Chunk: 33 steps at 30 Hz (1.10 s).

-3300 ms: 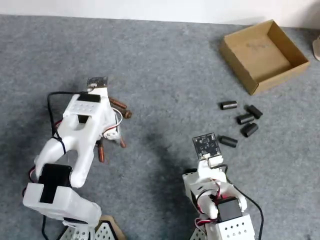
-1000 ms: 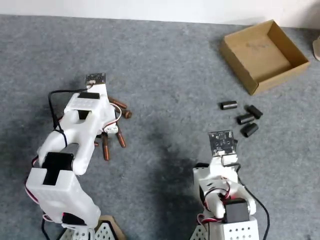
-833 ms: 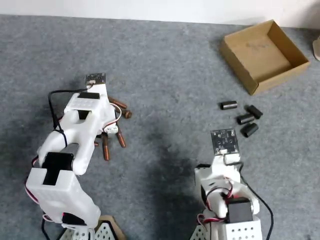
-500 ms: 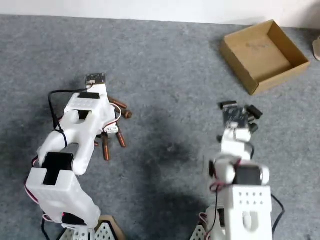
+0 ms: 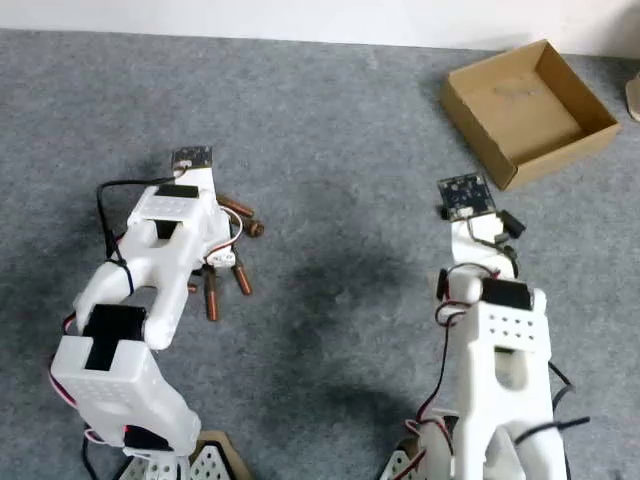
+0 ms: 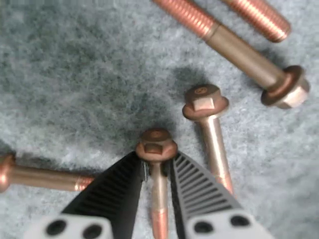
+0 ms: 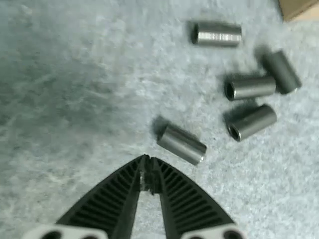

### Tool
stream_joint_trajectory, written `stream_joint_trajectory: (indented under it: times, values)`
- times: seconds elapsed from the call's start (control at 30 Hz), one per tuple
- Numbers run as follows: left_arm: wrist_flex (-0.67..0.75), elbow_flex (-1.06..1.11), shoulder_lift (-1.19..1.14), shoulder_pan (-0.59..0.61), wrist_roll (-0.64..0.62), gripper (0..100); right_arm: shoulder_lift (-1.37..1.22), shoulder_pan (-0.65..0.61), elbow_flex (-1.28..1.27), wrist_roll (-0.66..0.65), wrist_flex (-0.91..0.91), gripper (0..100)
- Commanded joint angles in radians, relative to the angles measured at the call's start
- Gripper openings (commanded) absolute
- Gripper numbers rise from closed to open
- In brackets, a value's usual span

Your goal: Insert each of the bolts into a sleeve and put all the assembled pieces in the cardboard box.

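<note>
My left gripper (image 6: 157, 162) is shut on the shank of a copper bolt (image 6: 156, 145) that lies on the grey carpet. Several other copper bolts lie around it, the nearest (image 6: 209, 127) right beside it. In the high view the left arm (image 5: 175, 225) covers this cluster, with loose bolts (image 5: 211, 297) showing at its side. My right gripper (image 7: 148, 174) is shut on nothing, just short of the nearest dark metal sleeve (image 7: 182, 143). Several more sleeves (image 7: 250, 87) lie beyond it. The open cardboard box (image 5: 500, 150) stands at the far right with nothing in it.
The right arm (image 5: 495, 330) stretches over the sleeve group, so one sleeve end (image 5: 512, 222) shows past its wrist in the high view. A corner of the box (image 7: 299, 7) lies just past the sleeves. Bare grey carpet (image 5: 340, 200) separates the two arms.
The right arm has stretched forward from near its base to over the sleeves. The left arm shifted slightly early on, then stayed still over the bolts.
</note>
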<state>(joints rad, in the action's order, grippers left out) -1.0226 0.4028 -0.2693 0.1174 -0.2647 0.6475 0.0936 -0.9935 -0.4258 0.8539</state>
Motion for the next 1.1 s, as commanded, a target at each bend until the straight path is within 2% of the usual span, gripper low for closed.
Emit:
stream_joint_trajectory:
  times: [0.0,0.07,0.3,0.4,0.57,0.67,0.77,0.9,1.07]
  values:
    - [0.009,-0.018,-0.005,0.108,0.198,1,-0.085,0.048,0.094,-0.011,-0.048,0.4]
    - [0.005,-0.010,-0.002,0.130,0.296,1,-0.156,0.076,0.134,-0.011,-0.051,0.4]
    - [0.003,-0.019,-0.007,0.094,0.353,1,-0.423,0.125,0.363,0.060,-0.038,0.4]
    - [-0.011,-0.030,-0.010,0.033,0.396,1,-0.541,0.125,0.496,0.060,0.045,0.4]
    - [-0.167,-0.127,-0.012,-0.061,0.437,0,-0.731,0.131,0.783,0.078,0.211,0.4]
    - [-0.226,-0.171,-0.012,-0.102,0.428,0,-0.831,0.153,0.935,0.169,0.277,0.5]
    - [-0.201,-0.147,-0.012,-0.111,0.364,1,-0.905,0.170,1.047,0.222,0.335,0.7]
    - [-0.103,-0.074,-0.008,-0.108,0.348,1,-0.943,0.186,1.116,0.272,0.360,1.4]
    - [-0.044,-0.025,-0.002,-0.108,0.348,1,-0.947,0.226,1.116,0.292,0.354,14.9]
